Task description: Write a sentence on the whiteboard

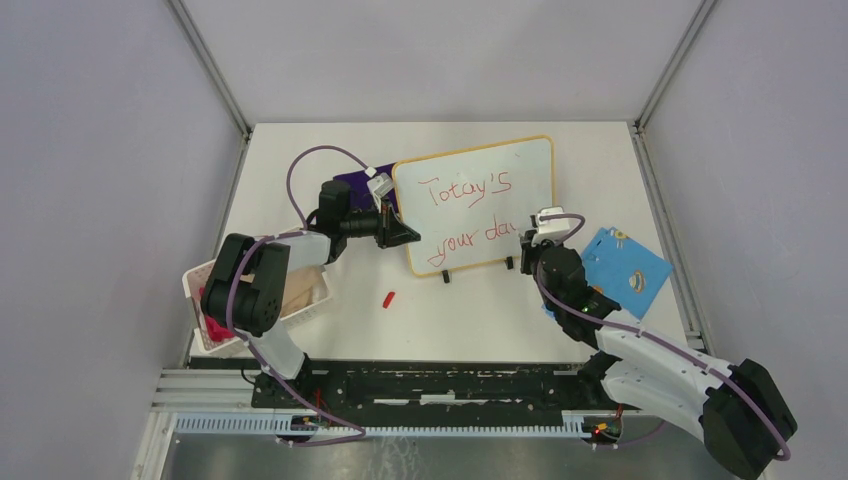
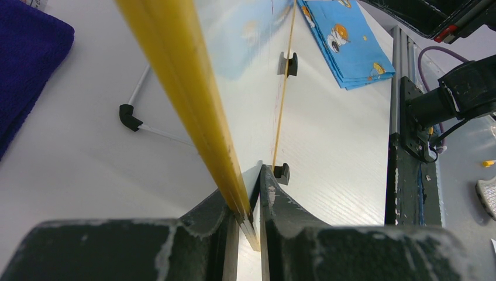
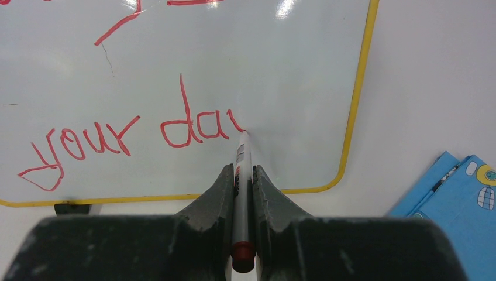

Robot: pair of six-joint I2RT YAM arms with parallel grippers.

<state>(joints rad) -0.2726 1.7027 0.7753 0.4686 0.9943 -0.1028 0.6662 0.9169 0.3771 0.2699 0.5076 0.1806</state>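
Note:
The whiteboard [image 1: 520,175], white with a yellow frame and two black feet, stands tilted on the table. Its red sentence [image 1: 465,190] reads "Totay's" above "your da" with a started stroke. My left gripper [image 1: 405,234] is shut on the board's left edge; the yellow frame [image 2: 193,99] runs between its jaws. My right gripper [image 1: 528,240] is shut on a red-capped marker [image 3: 241,175]. The marker tip touches the board just right of "da" [image 3: 193,132] on the lower line.
A blue patterned cloth [image 1: 625,270] lies right of the board and also shows in the left wrist view [image 2: 345,41]. A purple cloth [image 1: 355,185] lies behind my left gripper. A white basket [image 1: 300,300] stands at the left edge. A red marker cap [image 1: 389,298] lies on the table.

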